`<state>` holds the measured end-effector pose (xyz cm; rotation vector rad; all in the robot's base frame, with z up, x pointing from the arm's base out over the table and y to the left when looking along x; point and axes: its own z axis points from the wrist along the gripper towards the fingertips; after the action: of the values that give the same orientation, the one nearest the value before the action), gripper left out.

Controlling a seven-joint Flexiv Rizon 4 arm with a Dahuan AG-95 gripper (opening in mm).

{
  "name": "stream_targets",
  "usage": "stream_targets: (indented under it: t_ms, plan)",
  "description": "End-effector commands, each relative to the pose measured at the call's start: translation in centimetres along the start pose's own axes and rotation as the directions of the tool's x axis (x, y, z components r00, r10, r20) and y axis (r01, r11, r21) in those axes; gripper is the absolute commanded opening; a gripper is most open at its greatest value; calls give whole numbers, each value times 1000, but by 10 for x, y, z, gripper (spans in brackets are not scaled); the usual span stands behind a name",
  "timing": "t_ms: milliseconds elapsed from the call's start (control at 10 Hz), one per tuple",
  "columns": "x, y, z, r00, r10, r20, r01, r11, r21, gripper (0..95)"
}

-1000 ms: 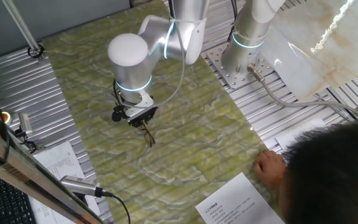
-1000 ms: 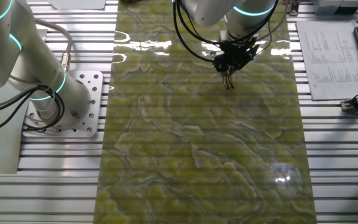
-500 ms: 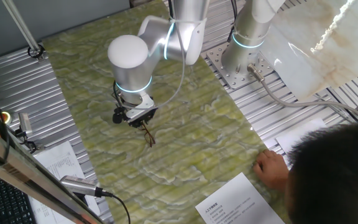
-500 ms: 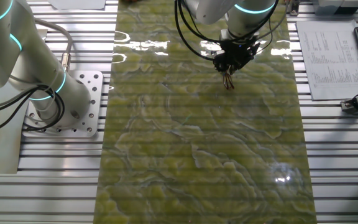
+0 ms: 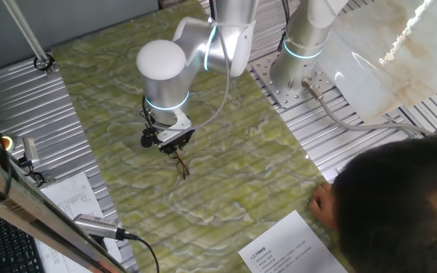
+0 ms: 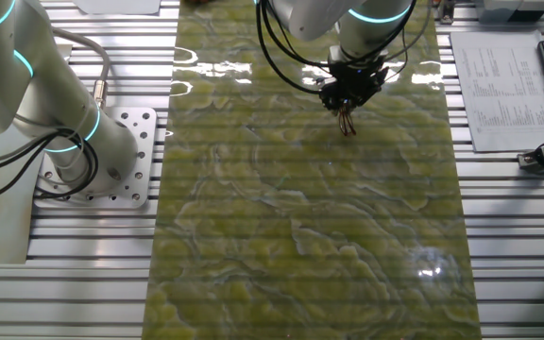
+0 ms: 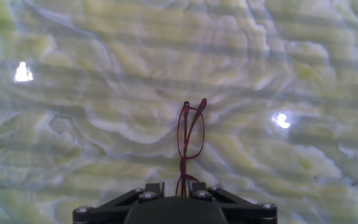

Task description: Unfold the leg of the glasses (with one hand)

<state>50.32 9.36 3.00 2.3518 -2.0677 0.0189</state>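
Note:
The glasses (image 7: 190,134), thin dark reddish-brown wire frames, stick out from between my gripper's fingers in the hand view and point away over the green marbled mat. My gripper (image 7: 176,188) is shut on their near end, and that end is hidden by the hand. In one fixed view the gripper (image 5: 174,147) hangs low over the mat with the glasses (image 5: 180,166) slanting down from it to the surface. The other fixed view shows the same gripper (image 6: 346,107) and glasses (image 6: 348,125) near the mat's far edge.
A second robot arm's base (image 6: 102,156) stands on a metal plate beside the mat. A person's head (image 5: 408,205) and hand (image 5: 326,205) are at the near right by a paper sheet (image 5: 290,246). More papers (image 6: 499,76) lie at the table's side.
The arm and gripper have shifted slightly sideways over the mat, carrying the glasses' held end along. The person's head has leaned further into one fixed view.

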Motion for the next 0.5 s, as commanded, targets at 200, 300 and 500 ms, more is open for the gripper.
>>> stream_targets:
  t_ms: [200, 300, 500]
  plan:
    - [0, 0, 1, 1000, 4, -5, -4, 1000, 9, 190]
    - [0, 0, 1, 1000, 5, -4, -5, 1000, 12, 190]
    - [0, 0, 1, 1000, 5, -1, -5, 1000, 24, 0]
